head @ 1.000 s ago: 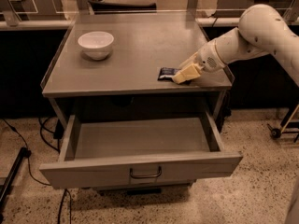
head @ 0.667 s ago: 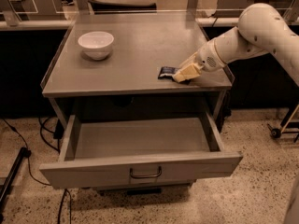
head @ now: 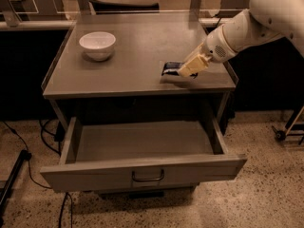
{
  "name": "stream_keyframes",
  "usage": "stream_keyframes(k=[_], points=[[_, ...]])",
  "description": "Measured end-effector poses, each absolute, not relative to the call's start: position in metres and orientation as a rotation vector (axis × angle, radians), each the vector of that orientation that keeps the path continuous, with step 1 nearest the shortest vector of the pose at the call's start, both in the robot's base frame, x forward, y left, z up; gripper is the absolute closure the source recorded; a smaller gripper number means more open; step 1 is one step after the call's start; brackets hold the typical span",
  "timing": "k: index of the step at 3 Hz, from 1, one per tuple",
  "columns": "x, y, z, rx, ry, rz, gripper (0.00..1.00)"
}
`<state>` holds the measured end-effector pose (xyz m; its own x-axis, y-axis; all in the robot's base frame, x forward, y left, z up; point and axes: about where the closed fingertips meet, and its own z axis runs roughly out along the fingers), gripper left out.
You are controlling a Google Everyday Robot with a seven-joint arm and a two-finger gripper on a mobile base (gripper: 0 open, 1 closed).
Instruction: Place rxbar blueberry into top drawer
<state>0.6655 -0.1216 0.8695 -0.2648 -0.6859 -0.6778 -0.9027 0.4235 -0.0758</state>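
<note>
The rxbar blueberry [head: 169, 69], a small dark navy bar, is near the front right of the grey table top [head: 128, 61]. It appears lifted slightly, with a shadow under it. My gripper [head: 186, 69] reaches in from the right on the white arm and is shut on the bar's right end, with its cream fingers [head: 191, 65] covering that part. The top drawer [head: 142, 167] is pulled open below the table top. Its inside shows nothing in it, and its curved handle [head: 148, 176] is at the front centre.
A white round bowl [head: 97, 44] stands at the back left of the table top. Black cables [head: 19, 146] lie on the speckled floor to the left. A wheeled stand leg [head: 285, 129] is on the right. Railings and furniture stand behind the table.
The bar and gripper have risen a little off the table top; a shadow now shows beneath the bar. The drawer and bowl have not moved.
</note>
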Motion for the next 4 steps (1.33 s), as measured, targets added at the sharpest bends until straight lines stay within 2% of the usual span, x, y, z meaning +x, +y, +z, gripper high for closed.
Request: stream_keyframes(k=[2,4], points=[[0.638,-0.118,0.879,-1.349,2.005,0.464,1.00],[0.573,-0.122,0.899,-1.359,1.967,0.501,1.00]])
